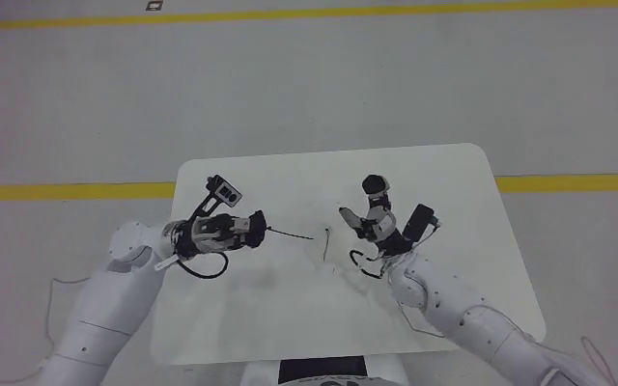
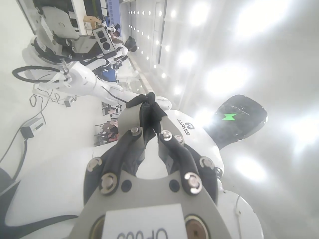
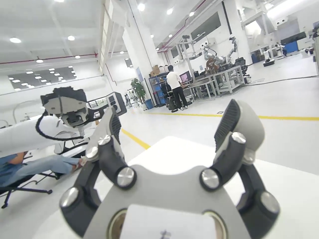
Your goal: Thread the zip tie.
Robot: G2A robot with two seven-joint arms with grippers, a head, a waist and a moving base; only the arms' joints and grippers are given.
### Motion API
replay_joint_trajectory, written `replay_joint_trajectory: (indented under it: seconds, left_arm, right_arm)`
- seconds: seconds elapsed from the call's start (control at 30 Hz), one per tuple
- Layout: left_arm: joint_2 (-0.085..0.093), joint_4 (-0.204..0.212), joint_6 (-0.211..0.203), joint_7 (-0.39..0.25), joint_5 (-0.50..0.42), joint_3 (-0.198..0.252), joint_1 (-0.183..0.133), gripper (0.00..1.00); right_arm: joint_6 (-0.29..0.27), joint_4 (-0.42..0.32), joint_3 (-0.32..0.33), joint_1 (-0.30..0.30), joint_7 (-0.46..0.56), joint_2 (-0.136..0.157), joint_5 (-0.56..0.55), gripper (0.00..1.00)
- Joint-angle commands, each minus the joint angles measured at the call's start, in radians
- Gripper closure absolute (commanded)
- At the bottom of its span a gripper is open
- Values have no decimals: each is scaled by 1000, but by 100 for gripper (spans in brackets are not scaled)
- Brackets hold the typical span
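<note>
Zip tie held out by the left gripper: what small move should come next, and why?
Probably bring the right gripper toward the free tip of the zip tie and close on it. The left gripper is shut on one end, the tie points toward the right gripper, and that gripper stands open and empty.

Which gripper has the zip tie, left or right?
The left gripper, shut on the black zip tie that sticks out toward the right gripper, which is open and empty.
</note>
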Motion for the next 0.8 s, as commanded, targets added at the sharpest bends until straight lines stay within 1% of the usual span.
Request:
replay_joint_trajectory:
  seconds: [0.0, 0.07, 0.2, 0.23, 0.77]
  left_arm:
    - [2, -22, 10, 3, 1, -6, 12, 100]
    - [4, -36, 14, 12, 21, -13, 19, 100]
    - [5, -49, 26, 17, 22, -16, 21, 100]
    - [5, -49, 31, 14, 26, -15, 21, 100]
    - [5, -49, 31, 14, 26, -15, 21, 100]
  right_arm:
    - [0, 9, -18, 13, -8, 13, 20, 0]
    - [0, 17, -36, 23, -21, 24, 42, 0]
    - [0, 39, -60, 42, -41, 38, 61, 0]
    - [0, 41, -62, 43, -43, 39, 62, 0]
    - [0, 41, -62, 43, -43, 39, 62, 0]
